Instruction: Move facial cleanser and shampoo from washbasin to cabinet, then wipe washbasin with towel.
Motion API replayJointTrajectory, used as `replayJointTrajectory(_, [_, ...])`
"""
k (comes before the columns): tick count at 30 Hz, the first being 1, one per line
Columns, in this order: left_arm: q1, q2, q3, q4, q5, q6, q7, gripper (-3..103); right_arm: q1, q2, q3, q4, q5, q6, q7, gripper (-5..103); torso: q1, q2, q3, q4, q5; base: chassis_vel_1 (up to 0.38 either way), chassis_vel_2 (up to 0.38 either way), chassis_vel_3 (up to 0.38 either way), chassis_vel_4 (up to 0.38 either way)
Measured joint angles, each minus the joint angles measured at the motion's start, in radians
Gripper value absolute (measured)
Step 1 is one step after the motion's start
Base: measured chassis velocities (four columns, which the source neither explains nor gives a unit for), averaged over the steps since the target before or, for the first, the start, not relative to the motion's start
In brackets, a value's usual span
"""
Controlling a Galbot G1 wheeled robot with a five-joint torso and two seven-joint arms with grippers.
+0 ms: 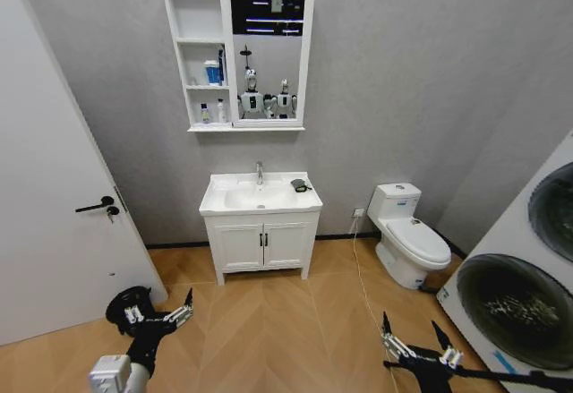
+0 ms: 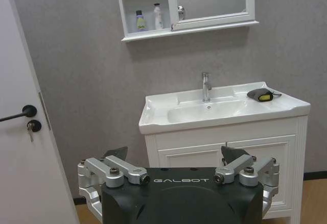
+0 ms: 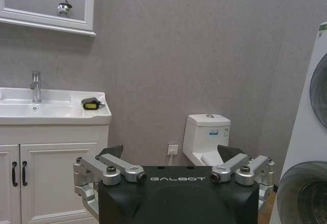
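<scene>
Evidently, with both the left gripper (image 1: 186, 306) and right gripper (image 1: 414, 333) wide open, empty and well short of the washbasin (image 1: 215, 203), a misjudged approach could knock the towel (image 1: 299, 184) off.

White washbasin (image 1: 228, 201), dark towel (image 1: 299, 184) with yellow patch, grey wall (image 1: 403, 71), herringbone wood floor (image 1: 277, 330).

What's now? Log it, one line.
left gripper: open, low | right gripper: open, low | towel: on washbasin | bottles: in cabinet
</scene>
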Motion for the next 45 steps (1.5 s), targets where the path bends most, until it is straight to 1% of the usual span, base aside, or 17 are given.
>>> replayJointTrajectory(11, [0.0,0.0,0.0,0.0,0.0,0.0,0.0,100,0.0,0.0,0.0,0.0,0.0,0.0,0.0,100,0.0,0.0,0.0,0.0,-0.0007,0.001,-0.008,0.005,0.008])
replayJointTrajectory(25, [0.0,0.0,0.0,0.0,0.0,0.0,0.0,100,0.0,0.0,0.0,0.0,0.0,0.0,0.0,100,0.0,0.0,0.0,0.0,-0.0004,0.009,0.007,0.011,0.007])
replayJointTrajectory(28, [0.0,0.0,0.0,0.0,0.0,0.0,0.0,100,0.0,0.0,0.0,0.0,0.0,0.0,0.0,100,0.0,0.0,0.0,0.0003,-0.0004,0.021,0.016,0.014,0.009])
replayJointTrajectory(31, [0.0,0.0,0.0,0.0,0.0,0.0,0.0,100,0.0,0.0,0.0,0.0,0.0,0.0,0.0,100,0.0,0.0,0.0,0.0,-0.0004,0.0,0.0,0.0,0.0])
replayJointTrajectory(45, [0.0,0.0,0.0,0.0,0.0,0.0,0.0,100,0.0,0.0,0.0,0.0,0.0,0.0,0.0,100,0.0,0.0,0.0,0.0,-0.0004,0.0,0.0,0.0,0.0])
